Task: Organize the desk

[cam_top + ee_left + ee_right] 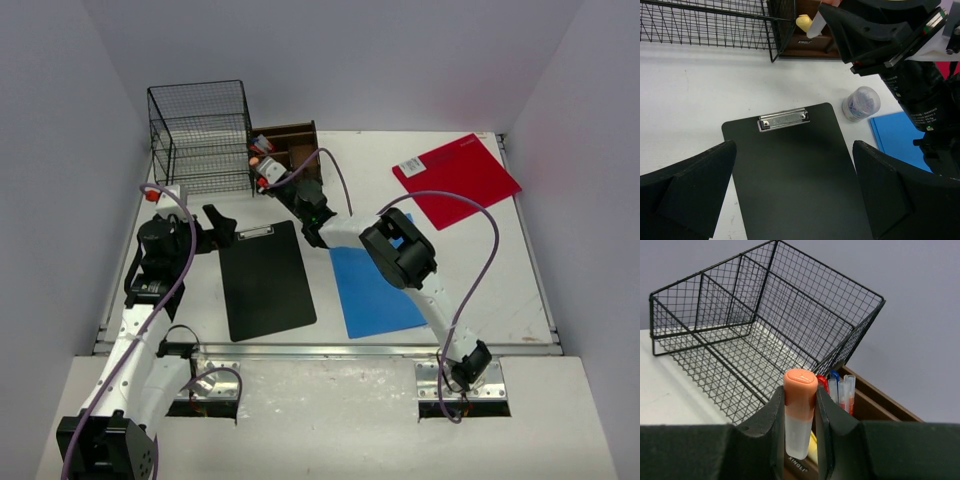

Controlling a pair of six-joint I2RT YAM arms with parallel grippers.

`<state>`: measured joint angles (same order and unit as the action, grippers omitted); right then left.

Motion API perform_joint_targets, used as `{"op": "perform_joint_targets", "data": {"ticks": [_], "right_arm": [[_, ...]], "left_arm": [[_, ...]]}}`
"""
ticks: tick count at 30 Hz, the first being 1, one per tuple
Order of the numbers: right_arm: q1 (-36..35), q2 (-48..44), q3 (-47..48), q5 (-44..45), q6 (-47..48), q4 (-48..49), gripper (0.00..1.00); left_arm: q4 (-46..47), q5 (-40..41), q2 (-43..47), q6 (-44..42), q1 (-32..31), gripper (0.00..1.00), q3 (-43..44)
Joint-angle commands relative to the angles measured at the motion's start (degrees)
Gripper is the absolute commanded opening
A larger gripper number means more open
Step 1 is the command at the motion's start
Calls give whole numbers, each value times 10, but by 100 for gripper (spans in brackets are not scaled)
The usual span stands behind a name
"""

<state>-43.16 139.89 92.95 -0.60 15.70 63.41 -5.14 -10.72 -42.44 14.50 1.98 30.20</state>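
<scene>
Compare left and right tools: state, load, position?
The left tool is open; the right tool is shut. The left tool holds nothing; the right tool grips an orange-capped marker. The left tool faces the clipboard; the right tool is at the organizer, beside the basket. Both are black.

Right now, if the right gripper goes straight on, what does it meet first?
Probably the wire basket, right beyond the orange-capped tube shut in the right gripper. Depth is unclear.

Blue folder (375, 295), far edge hidden beneath the right arm (400, 255).
</scene>
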Motion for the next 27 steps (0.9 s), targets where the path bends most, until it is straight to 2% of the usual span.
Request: {"op": "perform_joint_targets", "data": {"ticks": [1,15,27], "right_arm": [[9,-3,54,5,37,88,0],[45,24,63,20,38,74,0],[49,56,68,24,24,62,0]], "left_arm": [[28,10,2,6,8,100,16],[35,13,-8,2,11,100,14],[37,17,-17,2,14,100,17]]}}
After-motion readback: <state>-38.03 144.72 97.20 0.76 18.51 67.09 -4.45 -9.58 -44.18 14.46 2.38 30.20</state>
